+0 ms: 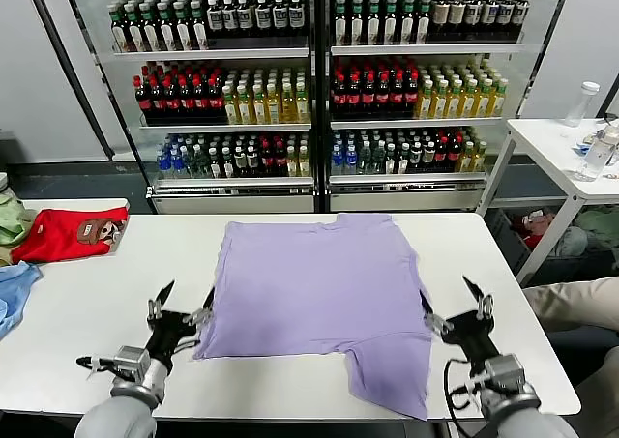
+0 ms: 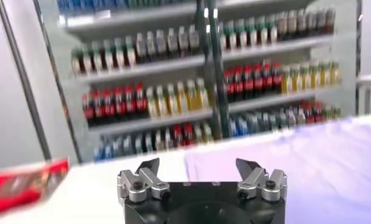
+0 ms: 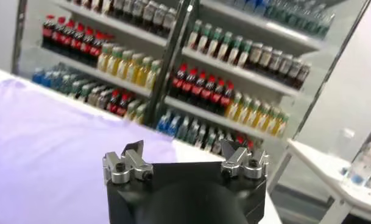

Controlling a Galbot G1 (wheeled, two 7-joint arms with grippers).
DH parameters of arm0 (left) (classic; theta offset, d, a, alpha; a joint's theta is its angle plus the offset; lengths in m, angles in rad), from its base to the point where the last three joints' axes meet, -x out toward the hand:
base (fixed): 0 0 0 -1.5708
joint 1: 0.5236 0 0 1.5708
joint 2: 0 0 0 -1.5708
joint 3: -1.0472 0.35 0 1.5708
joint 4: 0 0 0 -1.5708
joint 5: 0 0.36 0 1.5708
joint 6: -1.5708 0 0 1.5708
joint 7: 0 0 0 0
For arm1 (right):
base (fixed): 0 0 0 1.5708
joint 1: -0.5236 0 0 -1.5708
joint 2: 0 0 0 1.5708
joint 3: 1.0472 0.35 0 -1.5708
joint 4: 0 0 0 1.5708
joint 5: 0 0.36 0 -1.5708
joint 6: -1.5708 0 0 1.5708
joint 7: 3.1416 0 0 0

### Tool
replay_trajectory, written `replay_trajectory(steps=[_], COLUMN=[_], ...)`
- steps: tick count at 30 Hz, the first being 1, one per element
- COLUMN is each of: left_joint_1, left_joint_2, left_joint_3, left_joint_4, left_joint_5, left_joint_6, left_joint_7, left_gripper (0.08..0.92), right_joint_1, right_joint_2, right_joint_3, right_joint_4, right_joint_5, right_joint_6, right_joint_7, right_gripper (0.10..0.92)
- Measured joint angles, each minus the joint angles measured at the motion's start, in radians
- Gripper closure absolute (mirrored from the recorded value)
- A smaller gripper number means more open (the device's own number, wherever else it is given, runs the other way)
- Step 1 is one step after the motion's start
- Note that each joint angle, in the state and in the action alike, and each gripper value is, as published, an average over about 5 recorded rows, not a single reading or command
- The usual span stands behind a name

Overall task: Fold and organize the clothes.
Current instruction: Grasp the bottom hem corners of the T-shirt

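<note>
Lying spread flat on the white table (image 1: 87, 312), the lavender T-shirt (image 1: 314, 293) is sitting between both grippers, plain side up. It is looking light, limp and prone to sliding, so pinching hem edges seems best. The left gripper (image 1: 184, 307) and right gripper (image 1: 452, 305) are hovering beside it, jaws spread wide, empty.

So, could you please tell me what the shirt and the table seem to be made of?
Shirt: soft matte knit, probably cotton jersey; it lies limp with gentle wrinkles. Table: hard, smooth white top, likely laminate; it shows a faint sheen.
</note>
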Motion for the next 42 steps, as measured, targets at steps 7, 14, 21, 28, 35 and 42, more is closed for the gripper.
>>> replay_trajectory(steps=[7, 14, 21, 28, 35, 42], left_joint_1=[0.072, 0.105, 0.102, 0.105, 0.114, 0.109], left_joint_2=[0.015, 0.023, 0.032, 0.038, 0.033, 0.028], left_joint_3=[-0.011, -0.011, -0.007, -0.004, 0.012, 0.03], left_joint_4=[-0.04, -0.047, -0.041, -0.037, -0.038, -0.03], left_joint_5=[-0.051, -0.093, -0.118, -0.145, -0.16, -0.158], left_joint_6=[0.087, 0.132, 0.153, 0.158, 0.159, 0.155], left_joint_7=[-0.047, -0.072, -0.088, -0.09, -0.088, -0.082], left_gripper=[0.177, 0.177, 0.178, 0.311, 0.51, 0.718], right_joint_1=[-0.071, -0.119, -0.139, -0.138, -0.131, -0.117], right_joint_2=[-0.005, -0.003, 0.008, 0.009, 0.011, 0.013], right_joint_3=[-0.005, -0.026, -0.047, -0.061, -0.068, -0.066], right_joint_4=[0.012, 0.012, -0.002, -0.015, -0.03, -0.047], right_joint_5=[0.04, 0.063, 0.086, 0.119, 0.148, 0.184], right_joint_6=[-0.011, -0.022, -0.02, -0.022, -0.02, -0.016], right_joint_7=[0.022, 0.044, 0.05, 0.061, 0.06, 0.05], right_gripper=[0.203, 0.203, 0.208, 0.379, 0.586, 0.794])
